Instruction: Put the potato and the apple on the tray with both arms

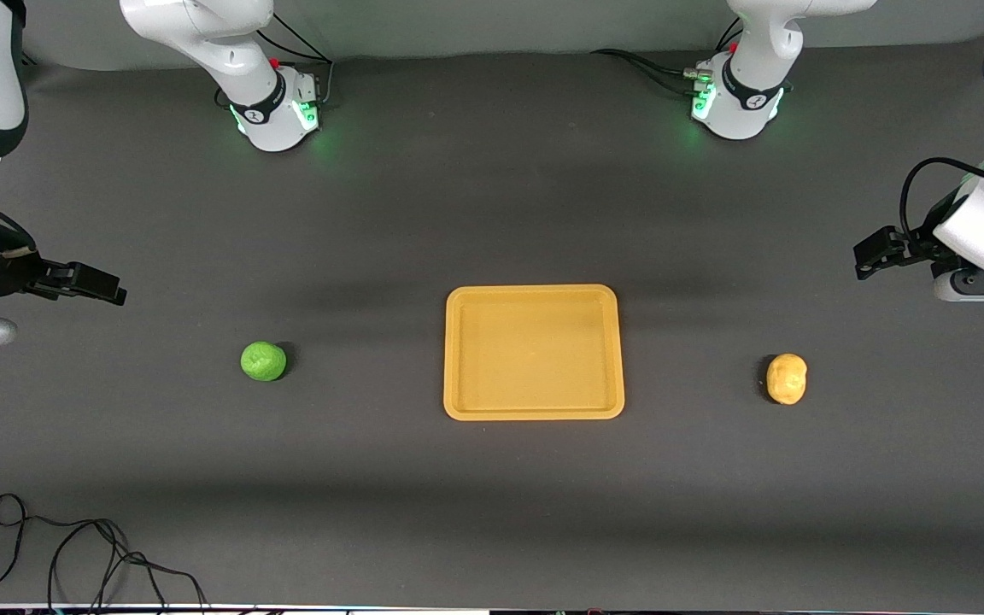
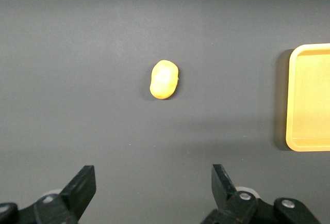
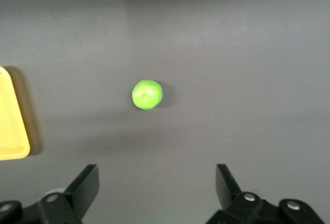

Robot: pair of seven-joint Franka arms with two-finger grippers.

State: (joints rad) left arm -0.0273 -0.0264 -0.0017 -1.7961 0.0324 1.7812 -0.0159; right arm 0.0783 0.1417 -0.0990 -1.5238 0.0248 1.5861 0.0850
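Nothing is placed yet: the tray [image 1: 533,352] is bare, the apple [image 1: 263,360] and potato [image 1: 787,378] lie on the table beside it, and the right gripper [image 3: 156,188] and left gripper [image 2: 153,185] hover spread apart, empty.

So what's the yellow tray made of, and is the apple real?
The tray looks like moulded plastic: one even orange-yellow colour, rounded corners, low smooth rim, soft sheen. The apple is bright, uniform green with a slightly lumpy, matte surface, so it may be a foam or plastic toy, but the pictures cannot settle that.
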